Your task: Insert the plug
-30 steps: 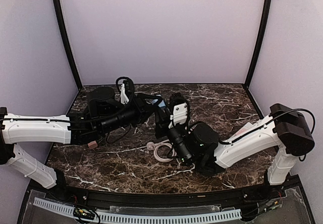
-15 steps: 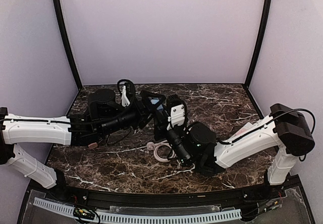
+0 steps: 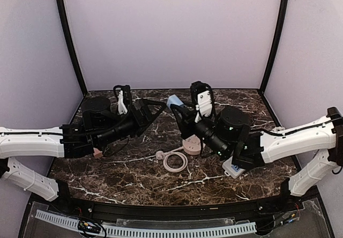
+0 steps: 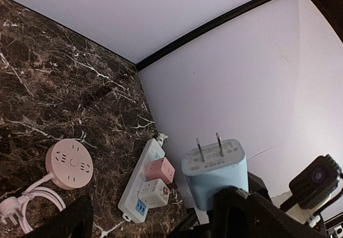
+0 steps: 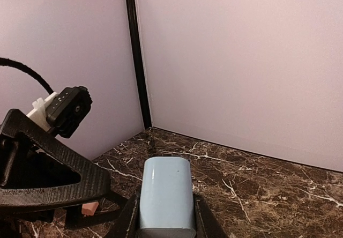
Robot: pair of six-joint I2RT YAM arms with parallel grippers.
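Observation:
The plug is a light blue block with two metal prongs. It hangs above the table with my right gripper shut on it. In the right wrist view the plug sits between the black fingers. The left wrist view shows its pronged face pointing up. My left gripper stands open just left of the plug, holding nothing. A round pink socket lies on the marble below; it also shows in the left wrist view.
A white coiled cable with a small plug runs from the pink socket. A white power strip carries a pink and a white cube adapter; from above it is mostly hidden under my right arm. Walls close in the back and sides.
My left gripper opened, let go of the plug and drew back to the left. My right arm carried the plug up and to the right, uncovering the pink socket.

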